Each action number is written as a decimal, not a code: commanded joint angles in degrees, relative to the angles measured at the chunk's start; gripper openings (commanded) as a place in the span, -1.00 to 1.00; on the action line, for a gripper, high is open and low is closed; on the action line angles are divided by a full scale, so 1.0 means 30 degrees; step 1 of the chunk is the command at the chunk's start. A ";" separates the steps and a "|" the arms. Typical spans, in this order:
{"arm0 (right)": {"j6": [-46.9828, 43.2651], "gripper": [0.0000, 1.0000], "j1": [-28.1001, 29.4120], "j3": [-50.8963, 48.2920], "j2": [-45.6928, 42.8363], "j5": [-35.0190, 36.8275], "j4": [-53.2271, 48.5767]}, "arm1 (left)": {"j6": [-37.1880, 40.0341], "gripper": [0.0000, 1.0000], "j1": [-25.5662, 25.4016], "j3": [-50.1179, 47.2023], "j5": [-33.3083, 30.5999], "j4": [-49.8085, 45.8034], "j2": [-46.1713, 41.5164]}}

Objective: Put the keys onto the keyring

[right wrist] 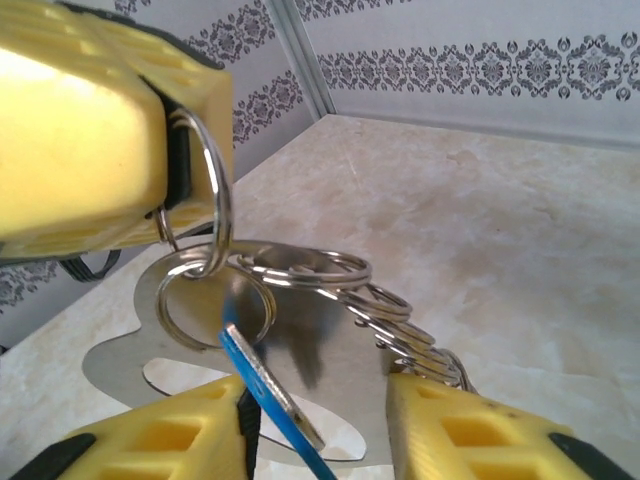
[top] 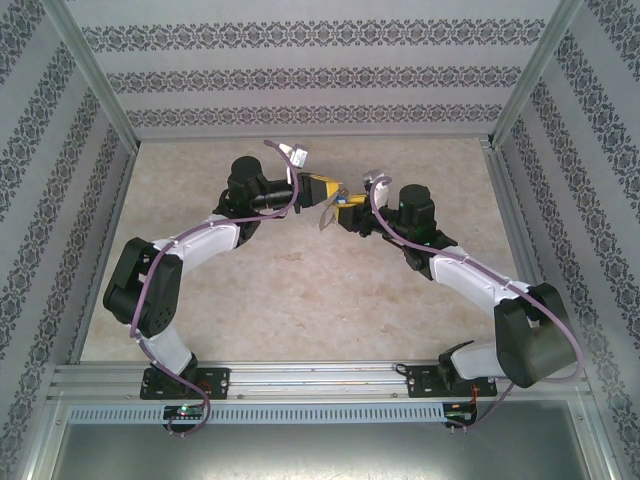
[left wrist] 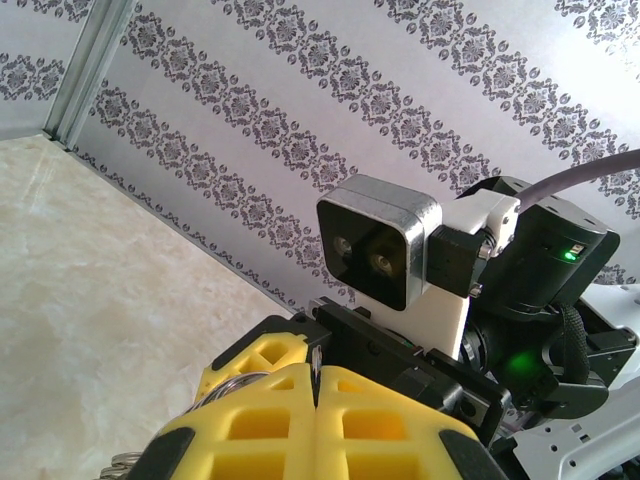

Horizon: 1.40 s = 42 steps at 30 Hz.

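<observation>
My left gripper (top: 320, 188) (left wrist: 316, 378) is shut on a large split ring (right wrist: 218, 185) of the keyring, and a thin metal edge (left wrist: 317, 362) shows between its yellow fingers (right wrist: 100, 130). From that ring hang a smaller ring (right wrist: 170, 305), a chain of linked rings (right wrist: 400, 315) and a flat shiny metal plate (right wrist: 335, 360) (top: 325, 216). The keys' blue tag (right wrist: 262, 385) stands edge-on against the inner side of my right gripper's left finger (right wrist: 170, 440). My right gripper (top: 348, 207) (right wrist: 320, 415) is open, its fingers wide apart either side of the plate, and the chain touches its right finger (right wrist: 500, 430).
Both arms meet above the far middle of the beige marbled table (top: 300, 290). Patterned walls (top: 320, 70) and metal frame posts (top: 95, 90) close in the back and sides. The right arm's wrist camera (left wrist: 380, 240) sits directly in front of my left gripper.
</observation>
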 commanded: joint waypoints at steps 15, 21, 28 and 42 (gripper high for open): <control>-0.0521 -0.90 -0.0252 -0.0586 -0.1495 -0.0705 -0.0529 | 0.0168 -1.00 -0.0160 0.0709 -0.0024 0.0803 -0.0710; -0.0572 -0.90 -0.0409 -0.0813 -0.1895 -0.1071 -0.0793 | 0.0160 -1.00 -0.0152 0.0740 -0.0060 0.0812 -0.0709; 0.0184 -0.56 -0.0659 -0.0850 -0.1829 -0.2146 -0.0248 | -0.0019 -1.00 -0.0149 0.0744 0.0009 0.1012 -0.0652; 0.1770 -1.00 -0.0985 -0.1027 -0.1059 -0.2830 0.1859 | -0.0074 -1.00 -0.0163 0.0690 0.0060 0.1100 -0.0685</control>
